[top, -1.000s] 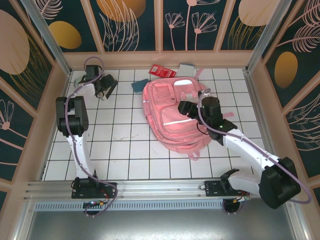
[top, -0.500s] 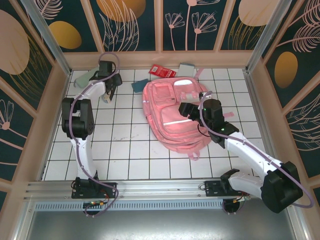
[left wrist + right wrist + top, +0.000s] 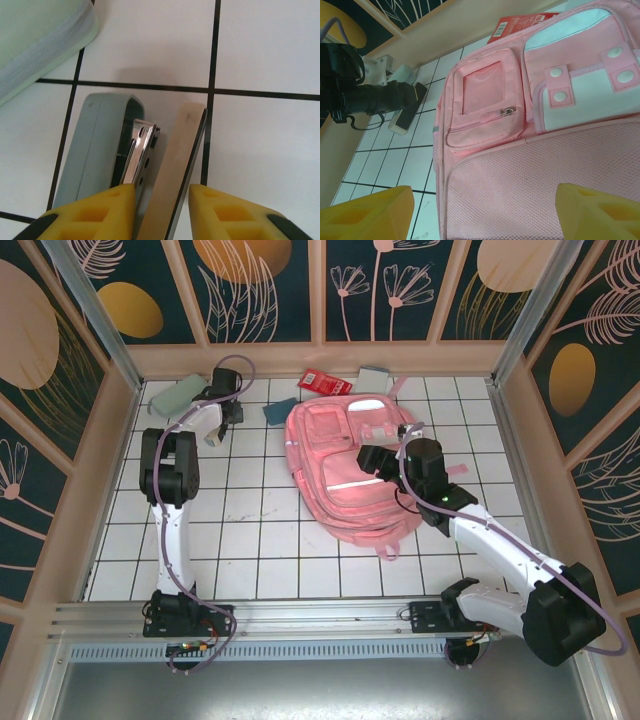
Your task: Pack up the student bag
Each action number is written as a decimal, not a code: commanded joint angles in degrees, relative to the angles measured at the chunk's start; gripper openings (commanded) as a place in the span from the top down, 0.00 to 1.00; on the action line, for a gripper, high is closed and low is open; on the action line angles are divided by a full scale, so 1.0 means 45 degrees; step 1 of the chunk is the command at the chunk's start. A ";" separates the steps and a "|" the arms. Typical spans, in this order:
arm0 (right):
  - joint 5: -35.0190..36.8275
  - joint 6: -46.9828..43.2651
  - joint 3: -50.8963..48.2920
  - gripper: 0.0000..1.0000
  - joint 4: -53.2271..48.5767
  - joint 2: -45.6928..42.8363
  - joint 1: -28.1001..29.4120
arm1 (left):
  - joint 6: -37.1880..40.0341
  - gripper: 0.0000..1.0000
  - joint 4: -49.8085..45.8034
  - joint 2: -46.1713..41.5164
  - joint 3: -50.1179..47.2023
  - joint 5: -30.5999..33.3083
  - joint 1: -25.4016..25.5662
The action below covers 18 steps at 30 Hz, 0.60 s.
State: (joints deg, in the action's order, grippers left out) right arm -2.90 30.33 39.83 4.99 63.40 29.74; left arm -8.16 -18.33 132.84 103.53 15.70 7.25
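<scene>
The pink bag (image 3: pixel 345 480) lies flat on the white tiled worktop (image 3: pixel 250 520), a bit right of the middle, with its zip pockets facing up. The right arm (image 3: pixel 480 530) reaches over the bag. The right jaws are open wide above the bag's pink mesh, with one yellow fingertip (image 3: pixel 365 212) out at each side, and they hold nothing. The left arm (image 3: pixel 165 470) reaches to the far left part of the worktop. The left jaws are low there and stand close together, over a grey stapler (image 3: pixel 97 145) that lies on the tiles. Between their yellow tips (image 3: pixel 95 217) are the stapler's shiny metal part (image 3: pixel 141 150) and a flat tan strip (image 3: pixel 177 160) right beside it. I cannot tell if the jaws squeeze them or only sit next to them. A pale green zip case (image 3: pixel 35 45) lies near the stapler but does not touch it. A red packet (image 3: pixel 318 380) lies just behind the bag's far edge.
</scene>
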 commanded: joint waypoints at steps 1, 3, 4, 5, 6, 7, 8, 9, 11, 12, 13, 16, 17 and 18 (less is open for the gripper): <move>0.0077 0.0087 -0.0107 0.25 0.0121 -0.0121 0.0100 | 0.0447 0.70 -0.0380 0.0400 0.0451 0.0228 -0.0033; 0.0109 0.0097 -0.0102 0.25 0.0095 -0.0122 0.0097 | 0.0429 0.71 -0.0382 0.0441 0.0451 0.0241 -0.0029; 0.0116 0.0092 -0.0121 0.25 0.0096 -0.0134 0.0106 | 0.0426 0.72 -0.0380 0.0452 0.0438 0.0239 -0.0029; 0.0114 0.0097 -0.0137 0.25 0.0086 -0.0145 0.0093 | 0.0426 0.73 -0.0371 0.0442 0.0447 0.0240 -0.0028; 0.0116 0.0097 -0.0151 0.25 0.0079 -0.0146 0.0101 | 0.0461 0.73 -0.0379 0.0466 0.0451 0.0221 -0.0028; 0.0111 0.0087 -0.0147 0.25 0.0087 -0.0156 0.0103 | 0.0457 0.73 -0.0380 0.0480 0.0461 0.0240 -0.0028; 0.0094 0.0115 -0.0141 0.25 0.0084 -0.0154 0.0095 | 0.0467 0.73 -0.0400 0.0510 0.0472 0.0260 -0.0028; 0.0067 0.0117 -0.0142 0.25 0.0089 -0.0159 0.0109 | 0.0481 0.73 -0.0400 0.0547 0.0472 0.0259 -0.0028; 0.0058 0.0136 -0.0146 0.25 0.0092 -0.0184 0.0089 | 0.0506 0.73 -0.0429 0.0626 0.0488 0.0294 -0.0028; 0.0057 0.0136 -0.0141 0.25 0.0092 -0.0215 0.0105 | 0.0524 0.72 -0.0449 0.0638 0.0490 0.0294 -0.0028; 0.0073 0.0136 -0.0156 0.25 0.0065 -0.0221 0.0092 | 0.0562 0.71 -0.0487 0.0725 0.0520 0.0286 -0.0029; 0.0067 0.0136 -0.0161 0.25 0.0013 -0.0268 0.0092 | 0.0603 0.79 -0.0637 0.0943 0.0634 0.0395 -0.0028; 0.0092 0.0136 -0.0161 0.25 0.0000 -0.0289 0.0091 | 0.0585 0.84 -0.0617 0.0945 0.0613 0.0449 -0.0028; 0.0122 0.0136 -0.0189 0.25 -0.0025 -0.0328 0.0090 | 0.0583 0.85 -0.0597 0.0942 0.0588 0.0438 -0.0028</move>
State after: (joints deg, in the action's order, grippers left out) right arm -2.90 30.39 39.83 4.97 63.37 29.74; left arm -5.98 -18.28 134.56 105.71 16.95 7.25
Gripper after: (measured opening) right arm 0.751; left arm 0.168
